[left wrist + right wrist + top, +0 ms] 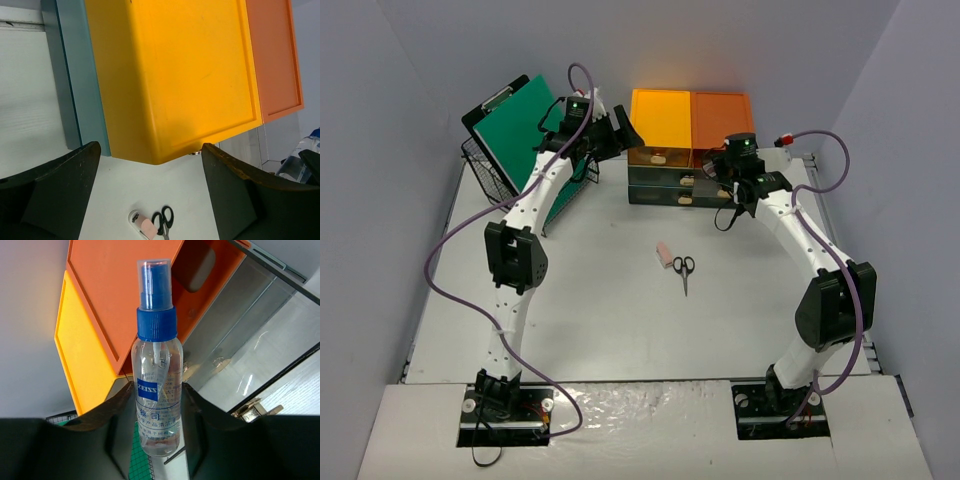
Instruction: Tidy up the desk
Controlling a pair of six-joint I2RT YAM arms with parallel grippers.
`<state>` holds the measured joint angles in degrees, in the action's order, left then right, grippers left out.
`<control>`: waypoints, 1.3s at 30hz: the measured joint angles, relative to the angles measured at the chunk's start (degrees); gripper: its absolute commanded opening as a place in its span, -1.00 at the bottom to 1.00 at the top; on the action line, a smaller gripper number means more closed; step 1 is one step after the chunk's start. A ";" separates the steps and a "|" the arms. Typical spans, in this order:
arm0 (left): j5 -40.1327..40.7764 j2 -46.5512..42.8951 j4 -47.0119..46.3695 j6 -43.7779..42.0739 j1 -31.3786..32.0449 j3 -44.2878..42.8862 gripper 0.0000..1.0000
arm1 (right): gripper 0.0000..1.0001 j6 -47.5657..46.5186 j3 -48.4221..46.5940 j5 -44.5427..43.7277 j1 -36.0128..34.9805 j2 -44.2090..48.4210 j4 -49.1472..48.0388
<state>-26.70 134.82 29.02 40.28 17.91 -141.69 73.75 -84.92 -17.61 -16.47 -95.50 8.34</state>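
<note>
Top external view shows the worktop (590, 300) spanning the whole floor of the enclosure, with both arms reaching to its far side by the yellow bin (660, 118) and orange bin (722, 115). We record the left pincer (150, 150) released, fingers spread wide with nothing between them, facing the yellow bin. The right pincer (157, 407) is clenched on a spray bottle (156, 385), whose long axis runs straight out from the fingers, nozzle away from the wrist. Scissors (684, 268) and a pink eraser (664, 254) lie loose mid-worktop, on the near side of both pincers. The scissors' long axis runs near to far, handles at the far end. We judge the right arm nearer them but occupied.
</note>
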 measured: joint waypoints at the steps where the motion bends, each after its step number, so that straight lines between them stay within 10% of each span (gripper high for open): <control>1: 0.01 0.00 0.07 -0.07 0.00 0.00 0.59 | -0.04 -0.38 0.00 0.07 0.03 0.00 0.01; 18: 0.40 0.00 0.82 -0.51 0.02 0.00 0.59 | 0.42 -5.24 -3.22 1.67 0.42 0.11 -0.43; 39: 0.18 -0.68 -4.03 0.42 0.07 2.13 0.59 | 0.45 -16.28 8.34 3.07 0.42 18.48 -0.46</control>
<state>-26.52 134.14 24.99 40.71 17.98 -139.56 57.47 -76.58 -14.54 -16.05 -77.02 7.88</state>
